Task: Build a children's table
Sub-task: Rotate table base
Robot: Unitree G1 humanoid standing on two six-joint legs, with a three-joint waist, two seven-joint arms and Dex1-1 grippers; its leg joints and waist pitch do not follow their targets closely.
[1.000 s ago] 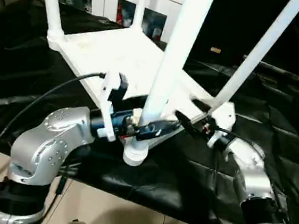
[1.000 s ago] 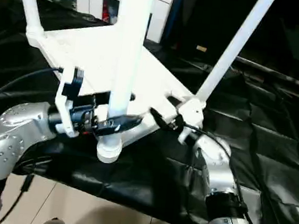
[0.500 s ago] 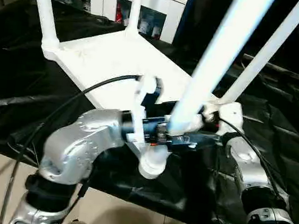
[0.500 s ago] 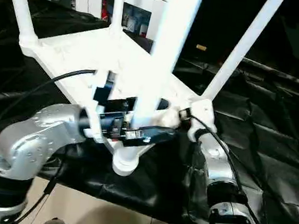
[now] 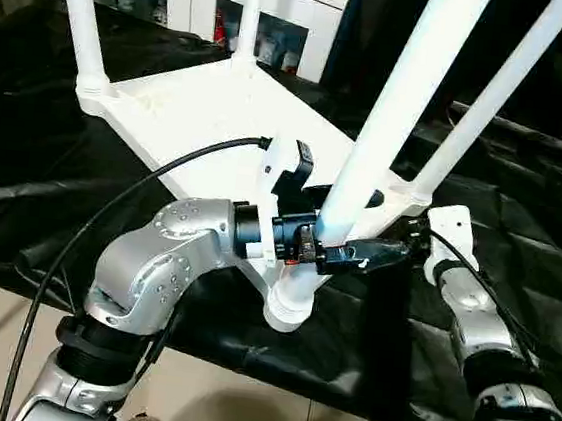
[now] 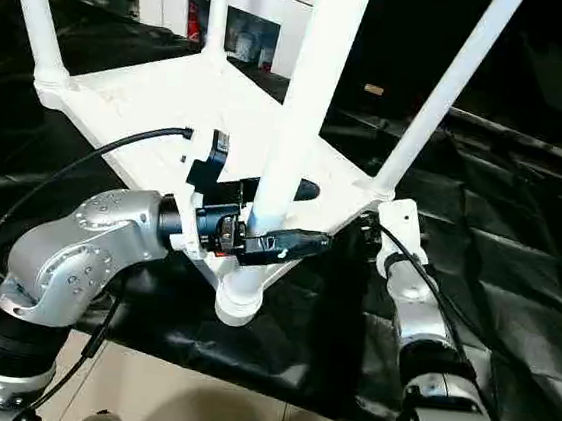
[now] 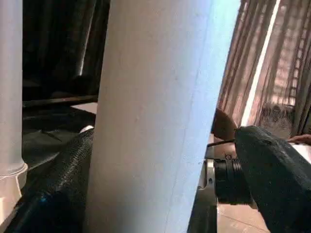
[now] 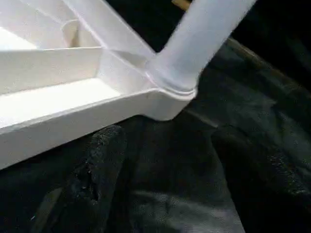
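Left gripper [image 5: 342,249]: fingers spread wide around the near leg [image 5: 392,112], one on each side of the tube just above the near corner socket [image 5: 289,307]; in the left wrist view a finger [image 7: 274,170] stands beside the tube with a gap, so contact cannot be confirmed.
Near leg: white tapered tube, tilted, its foot in the near corner socket; its upper end is cut off by the frame.
Table top [image 5: 210,123]: lies underside up on the black-draped work table [image 5: 27,144], the near corner well in from the cloth's front edge.
Other legs: the left leg [image 5: 78,13], the far leg [image 5: 249,11] and the right leg [image 5: 494,92] stand in their sockets, tops cut off.
Right gripper [image 8: 160,184]: open and empty, fingers apart, just below the right leg's corner socket [image 8: 170,92]; the right wrist view shows black cloth between its fingers.
Hard to make out: from the head views the right gripper's fingers are hidden behind its white wrist mount [image 5: 449,233].
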